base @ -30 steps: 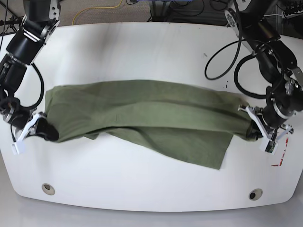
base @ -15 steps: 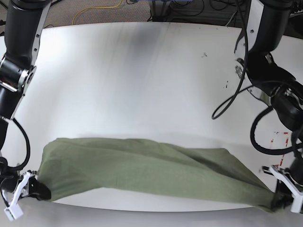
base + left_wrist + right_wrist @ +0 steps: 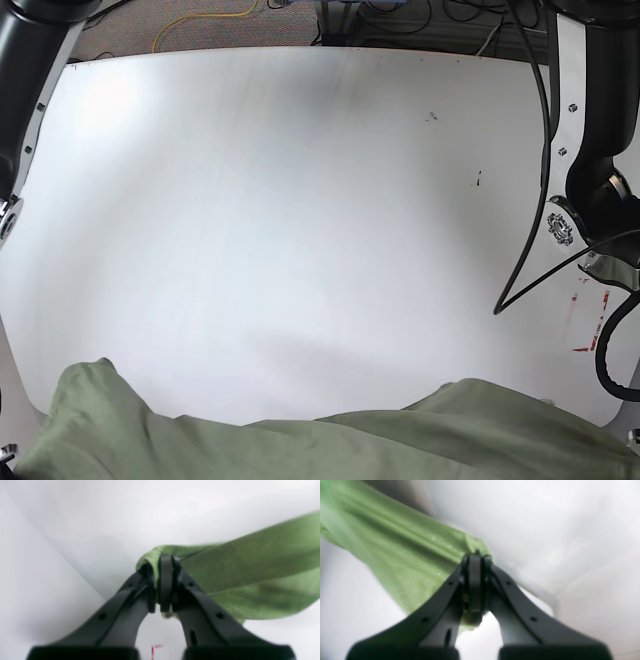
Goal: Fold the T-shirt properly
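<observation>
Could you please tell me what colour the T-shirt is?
Plain olive-green soft cotton T-shirt; base view shows it best.

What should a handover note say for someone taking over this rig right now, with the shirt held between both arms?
Left gripper: shut on one bunched end of the T-shirt.
Right gripper: shut on the other end of the shirt.
In the base view the shirt hangs stretched along the near edge of the table, mostly off its surface; neither gripper shows there.
Done: both ends gripped, shirt lifted.
Left: lay it flat on the table and make the folds. No neat fold is visible yet.
</observation>
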You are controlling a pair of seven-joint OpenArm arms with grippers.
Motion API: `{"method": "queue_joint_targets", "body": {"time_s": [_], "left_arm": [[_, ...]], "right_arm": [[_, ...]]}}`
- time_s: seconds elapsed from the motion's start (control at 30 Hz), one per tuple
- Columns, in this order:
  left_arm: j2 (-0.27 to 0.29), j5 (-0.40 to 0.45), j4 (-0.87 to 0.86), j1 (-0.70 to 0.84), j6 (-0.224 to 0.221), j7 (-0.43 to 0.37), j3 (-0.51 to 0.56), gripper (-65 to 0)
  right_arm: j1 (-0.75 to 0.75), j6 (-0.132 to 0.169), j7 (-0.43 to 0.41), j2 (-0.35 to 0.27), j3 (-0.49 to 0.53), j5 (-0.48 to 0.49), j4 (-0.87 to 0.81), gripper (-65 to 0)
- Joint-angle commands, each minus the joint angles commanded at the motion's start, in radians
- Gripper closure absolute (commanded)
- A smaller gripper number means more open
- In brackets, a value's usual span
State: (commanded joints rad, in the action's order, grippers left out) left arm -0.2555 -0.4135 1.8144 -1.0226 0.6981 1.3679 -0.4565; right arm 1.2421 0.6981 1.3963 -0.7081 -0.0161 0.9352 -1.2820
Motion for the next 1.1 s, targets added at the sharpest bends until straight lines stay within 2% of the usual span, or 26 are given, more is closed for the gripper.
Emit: {"method": "queue_joint_targets", "body": {"time_s": [0.13, 0.27, 0.4, 0.57, 0.87, 0.97, 1.1], "left_arm": [[0.006, -0.002, 0.032, 0.123, 0.0, 0.0, 0.0, 0.0], [0.048, -0.021, 0.038, 0.267, 0.0, 0.0, -0.003, 0.0], [0.055, -0.049, 0.083, 0.422, 0.0, -0.006, -0.005, 0.0], [0.054, -0.052, 0.11, 0.594, 0.0, -0.006, -0.008, 0.0], [0.044, -0.051, 0.14, 0.872, 0.0, -0.006, -0.127, 0.0], [0.015, -0.051, 0.14, 0.937, 0.0, -0.006, -0.163, 0.0], [0.005, -0.049, 0.14, 1.011, 0.0, -0.006, -0.186, 0.0]], "right_arm": [[-0.173, 0.0, 0.0, -0.021, -0.038, 0.023, -0.068, 0.0], [-0.393, 0.0, 0.0, -0.008, -0.124, 0.078, -0.12, 0.0], [-0.632, 0.0, 0.0, 0.038, -0.244, 0.089, -0.175, 0.0], [-0.836, 0.0, 0.0, 0.107, -0.304, 0.089, -0.241, 0.0], [-1.14, 0.0, 0.0, 0.193, -0.379, 0.089, -0.327, 0.0], [-1.198, 0.0, 0.0, 0.199, -0.382, 0.089, -0.331, 0.0], [-1.26, 0.0, 0.0, 0.199, -0.387, 0.089, -0.336, 0.0]]}}
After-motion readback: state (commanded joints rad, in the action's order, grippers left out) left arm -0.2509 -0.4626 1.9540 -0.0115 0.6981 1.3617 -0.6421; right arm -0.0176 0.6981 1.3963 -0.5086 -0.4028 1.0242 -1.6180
